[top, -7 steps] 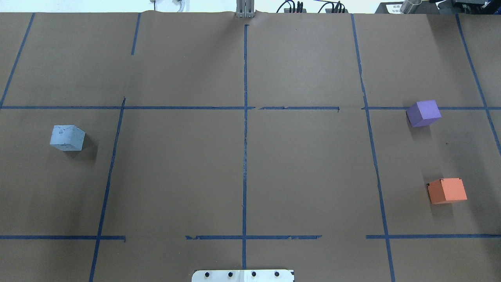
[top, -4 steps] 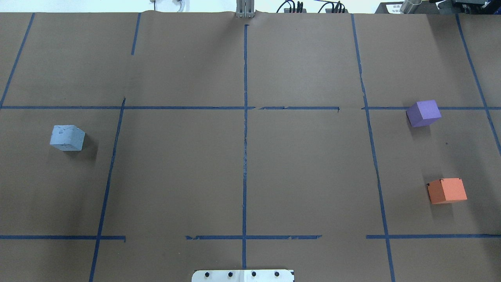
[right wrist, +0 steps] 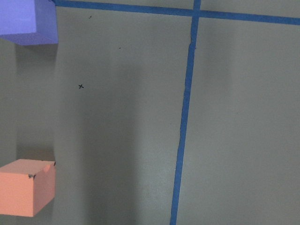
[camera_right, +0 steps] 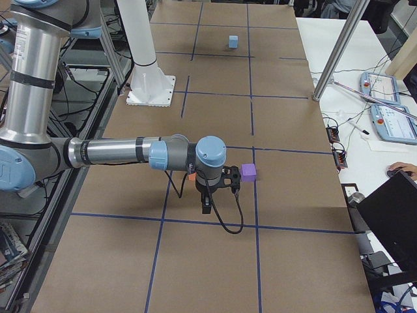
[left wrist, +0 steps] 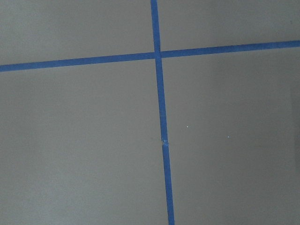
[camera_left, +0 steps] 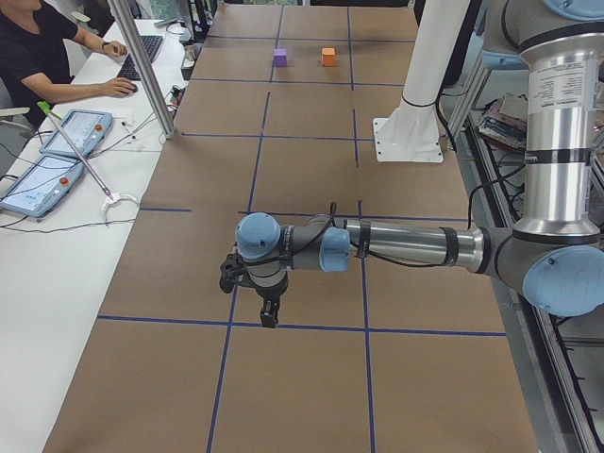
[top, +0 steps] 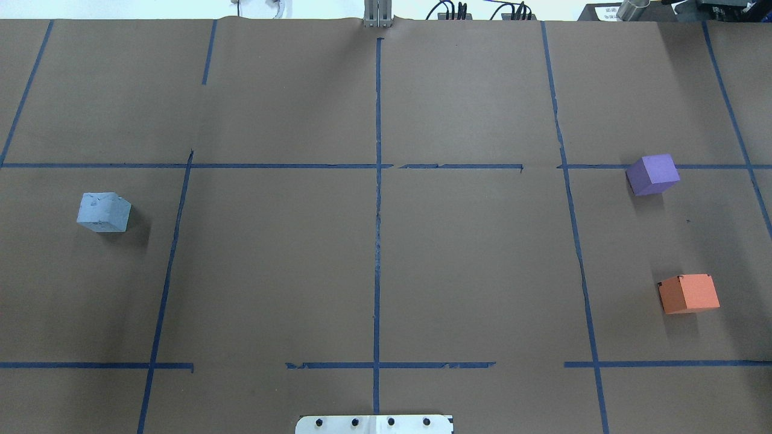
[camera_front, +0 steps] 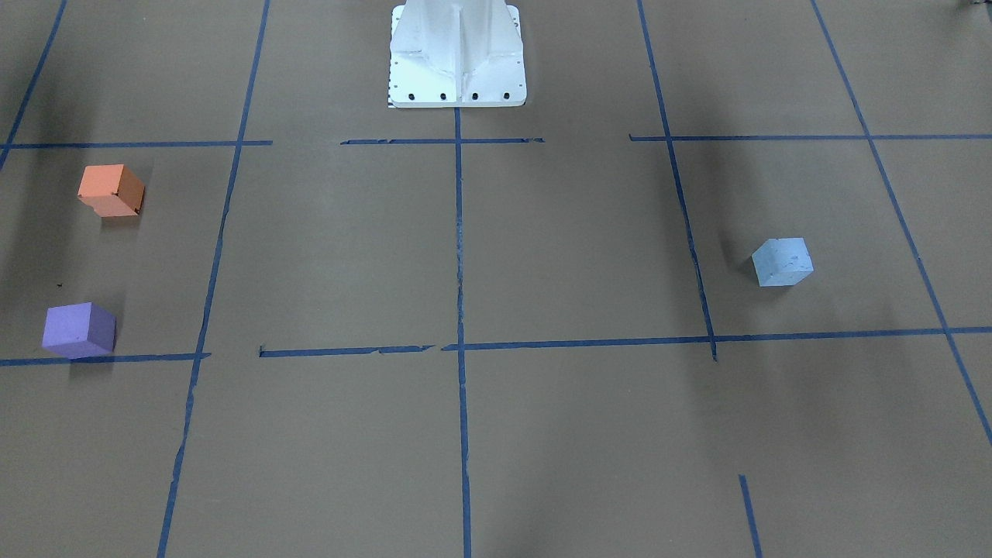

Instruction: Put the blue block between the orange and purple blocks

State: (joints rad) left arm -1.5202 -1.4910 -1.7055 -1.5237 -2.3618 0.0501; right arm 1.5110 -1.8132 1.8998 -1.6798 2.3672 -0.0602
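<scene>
The pale blue block sits alone on the left part of the table, and also shows in the front-facing view. The purple block and the orange block stand apart at the right, with bare paper between them. The right wrist view shows parts of the purple block and the orange block. My left gripper and my right gripper show only in the side views, hanging above the table. I cannot tell whether they are open or shut.
Brown paper with blue tape lines covers the table. The robot's white base stands at the middle of the near edge. An operator sits at a side desk with tablets.
</scene>
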